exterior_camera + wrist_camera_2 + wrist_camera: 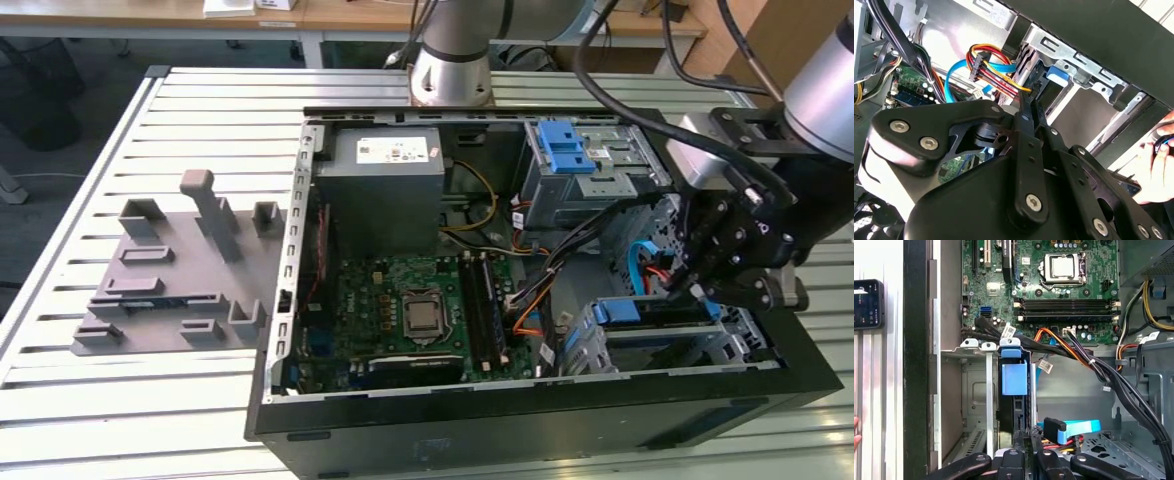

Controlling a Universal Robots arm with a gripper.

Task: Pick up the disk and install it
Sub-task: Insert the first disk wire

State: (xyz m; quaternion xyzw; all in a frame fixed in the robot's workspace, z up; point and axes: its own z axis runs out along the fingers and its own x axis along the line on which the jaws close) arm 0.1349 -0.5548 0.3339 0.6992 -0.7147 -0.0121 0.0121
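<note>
Broadly, a slatted metal table (200,110) carries an open computer case (534,425), which lies on its side. The arm (454,60) rises behind the case and bends over to the exterior view's right. Inside the case, a grey power supply (380,190) sits at the far side and a green motherboard (414,300) lies just in front of it. A grey fixture (174,270) lies on the table, at the exterior view's left, apart from the case.

Two metal cages are at the right side of the case: one with a blue latch (587,165) at the far end, and a lower cage (721,345) at the near corner. The disk (641,312) stands on its edge inside this lower cage, and its blue bracket (1014,377) shows at the end that faces the motherboard.

The gripper (687,290) hangs just above the lower cage. In both wrist views its fingers lie together, and their tips (1029,102) are at the disk's edge; whether they press on it, one cannot tell. Blue, red and orange cables (989,67) run just beside the gripper. A person's hand (1154,167) shows outside the case wall.
</note>
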